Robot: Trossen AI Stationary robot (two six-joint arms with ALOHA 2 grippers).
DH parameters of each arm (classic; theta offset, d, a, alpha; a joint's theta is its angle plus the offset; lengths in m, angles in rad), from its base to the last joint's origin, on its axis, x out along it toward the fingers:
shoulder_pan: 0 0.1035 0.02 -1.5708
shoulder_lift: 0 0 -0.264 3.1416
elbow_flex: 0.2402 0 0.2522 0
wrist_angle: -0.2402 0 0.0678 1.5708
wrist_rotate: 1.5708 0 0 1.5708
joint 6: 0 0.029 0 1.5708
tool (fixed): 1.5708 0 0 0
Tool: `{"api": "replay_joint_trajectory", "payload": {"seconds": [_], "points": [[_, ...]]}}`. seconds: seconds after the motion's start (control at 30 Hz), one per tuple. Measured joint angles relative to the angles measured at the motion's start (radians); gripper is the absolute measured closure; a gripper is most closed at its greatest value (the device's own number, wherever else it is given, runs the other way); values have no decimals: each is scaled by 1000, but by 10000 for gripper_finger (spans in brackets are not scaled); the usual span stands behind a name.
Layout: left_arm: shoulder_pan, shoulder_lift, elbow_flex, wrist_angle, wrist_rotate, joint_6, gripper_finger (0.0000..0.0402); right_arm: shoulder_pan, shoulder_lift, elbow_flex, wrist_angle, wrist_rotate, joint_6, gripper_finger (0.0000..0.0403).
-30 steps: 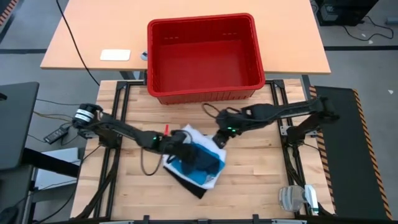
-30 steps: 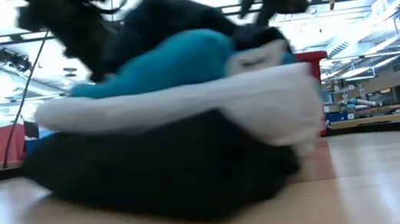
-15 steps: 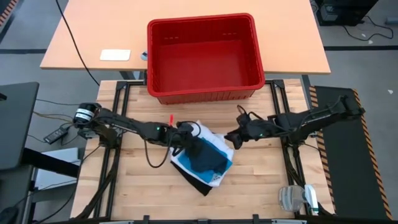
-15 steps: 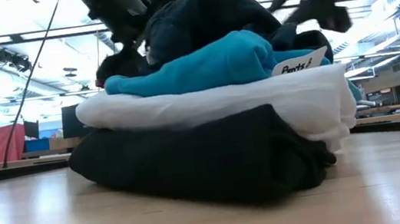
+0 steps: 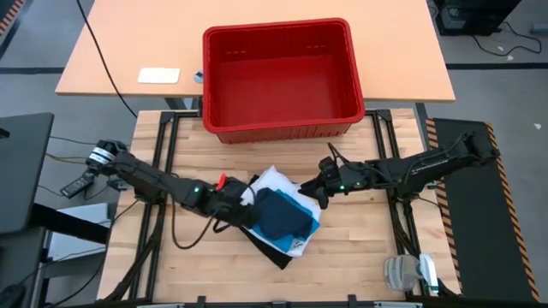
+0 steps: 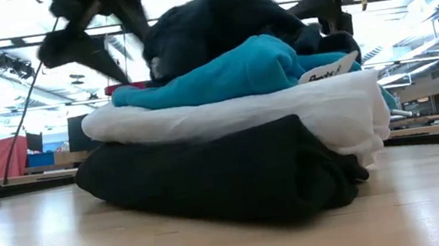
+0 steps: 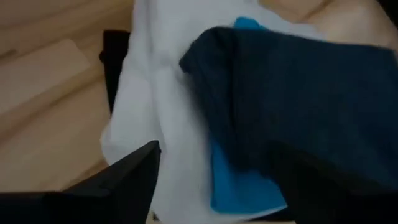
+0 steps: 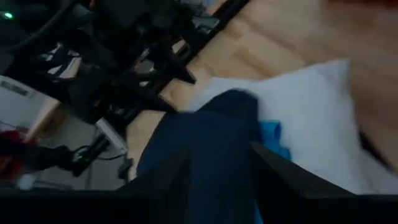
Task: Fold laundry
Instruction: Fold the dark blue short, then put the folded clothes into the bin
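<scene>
Laundry stacked at table centre: black garment (image 6: 210,179) at bottom, white T-shirt (image 6: 236,116) above, blue piece (image 6: 222,76) next, dark navy garment (image 6: 215,22) loosely on top. Left gripper (image 5: 235,195) open beside stack, holding nothing. Right gripper (image 5: 315,188) beside stack, part open, empty. Folding judged nearly complete; top garment perhaps needs flattening.

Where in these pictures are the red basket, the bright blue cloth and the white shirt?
red basket (image 5: 221,128): high view, on its front wall.
bright blue cloth (image 6: 230,72): low view, middle of the blue layer.
white shirt (image 6: 227,115): low view, on its folded front edge.
</scene>
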Motion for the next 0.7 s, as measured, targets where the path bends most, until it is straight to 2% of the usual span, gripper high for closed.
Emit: {"api": "replay_joint_trajectory", "payload": {"seconds": [0.17, 0.37, 0.57, 0.7], "points": [[-71, -1, 1, -51, -8, -87, 72, -30, 44, 0, 5, -120, 56, 216], [-176, -1, 1, -36, -54, -237, 42, -61, 89, 0, 25, -228, 33, 146], [-242, 11, 1, 25, -103, -376, 31, -149, 115, 1, 43, -316, -10, 72], [-248, 66, -1, 80, -133, -448, 30, -192, 166, 2, 38, -359, -59, 49]]}}
